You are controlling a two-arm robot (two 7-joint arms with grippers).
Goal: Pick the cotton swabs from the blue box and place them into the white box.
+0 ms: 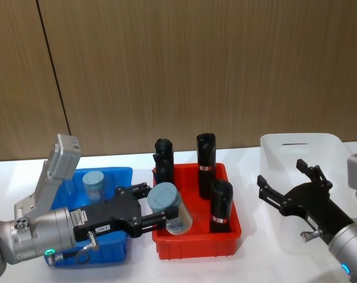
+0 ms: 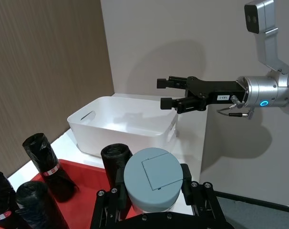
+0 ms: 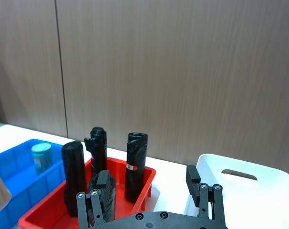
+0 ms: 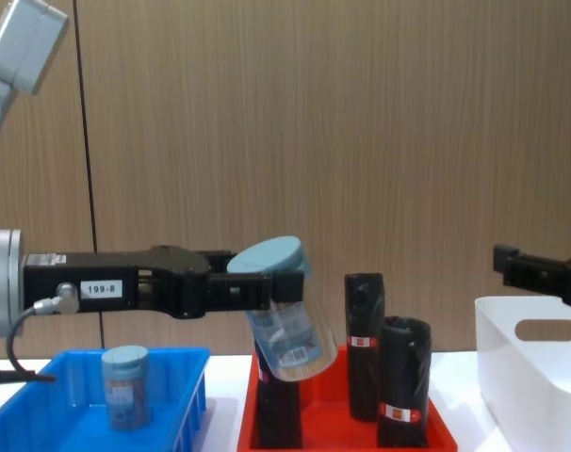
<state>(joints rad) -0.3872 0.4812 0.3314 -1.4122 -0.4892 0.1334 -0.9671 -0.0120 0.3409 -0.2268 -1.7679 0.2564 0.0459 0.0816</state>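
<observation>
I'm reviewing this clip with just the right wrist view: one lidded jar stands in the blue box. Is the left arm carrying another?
Observer: Yes. The left tool is shut on a jar of cotton swabs, held tilted above the red tray.
Operator: Anything inside the white box?
Observer: No jars lie in the white box, going by the left wrist view.
Operator: Where does my right tool hang?
Observer: The right tool hovers open, holding nothing, above the white box's near part.

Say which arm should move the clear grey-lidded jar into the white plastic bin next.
Right, probably: the left gripper clamps the clear grey-lidded jar above the red tray; the right gripper hangs open over the white plastic bin.
</observation>
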